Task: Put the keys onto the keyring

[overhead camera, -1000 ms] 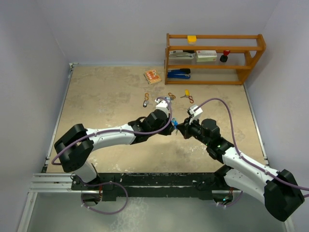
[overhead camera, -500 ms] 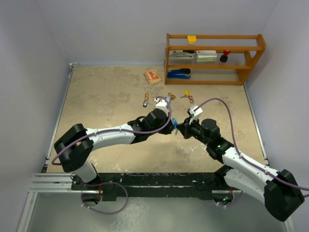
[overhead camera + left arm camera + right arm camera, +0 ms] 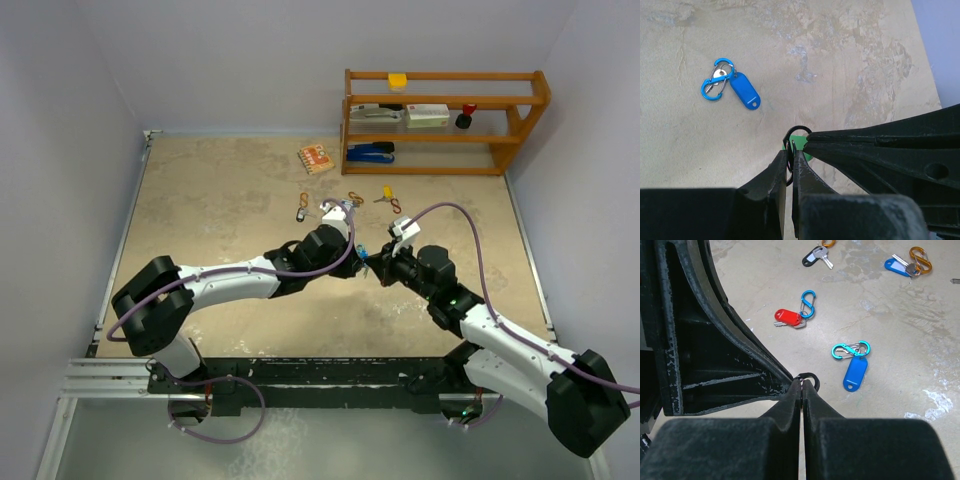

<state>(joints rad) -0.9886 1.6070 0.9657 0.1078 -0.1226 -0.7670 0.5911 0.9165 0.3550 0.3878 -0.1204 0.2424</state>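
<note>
Lab: white-walled robot test table (image 3: 220,200)

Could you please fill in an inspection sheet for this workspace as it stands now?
Surface: beige table, mottled and scuffed; no spills seen.
Job's things: black keyring with a green tag, between the grippers; loose keys on the table: blue tag, red tag, black tag, second blue tag, yellow tag.
Clutter: orange box.
Grippers: left gripper shut on the keyring; right gripper shut, tips at the same ring.
Cables: purple cables arch off both arms; none seen snagged.
Surroundings: wooden shelf holding a stapler and boxes.
</note>
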